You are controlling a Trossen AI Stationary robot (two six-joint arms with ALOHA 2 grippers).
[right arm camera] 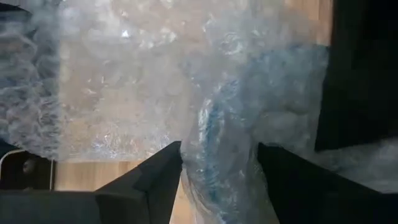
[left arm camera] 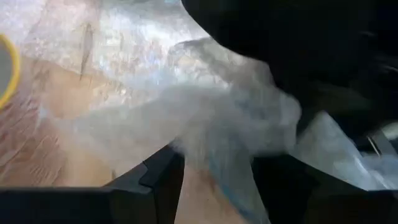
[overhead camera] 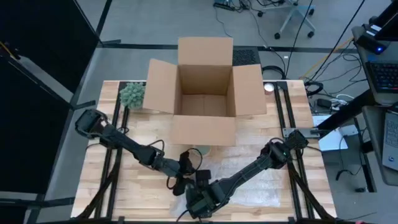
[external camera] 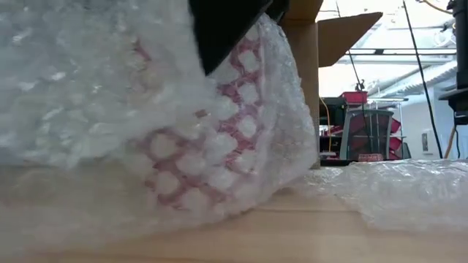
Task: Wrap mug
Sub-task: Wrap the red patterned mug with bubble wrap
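Observation:
The mug (external camera: 191, 150) shows only as a pink-red shape through the bubble wrap (external camera: 88, 88) bundled around it; the bundle rests on the wooden table (external camera: 307, 234) close to the low camera. More of the wrap (overhead camera: 264, 180) lies spread on the table toward the right. My left gripper (overhead camera: 177, 180) and my right gripper (overhead camera: 198, 198) meet at the bundle near the table's near edge, each shut on bunched wrap. The dark arms hide the bundle in the high view. My left gripper pinches a bunched fold of the bubble wrap (left arm camera: 217, 155) between its two fingers, several layers gathered. The wrap fans out beyond the fingers and lies over the table. My right gripper has a crumpled bunch of the bubble wrap (right arm camera: 221, 155) between its two fingers, several layers. Past the fingers the wrap spreads out over the table.
An open cardboard box (overhead camera: 205, 93) stands at the table's far middle with its flaps out. A green plant-like object (overhead camera: 132, 94) sits left of it. Part of a yellow-rimmed object (left arm camera: 5, 68) lies on the table near the left gripper.

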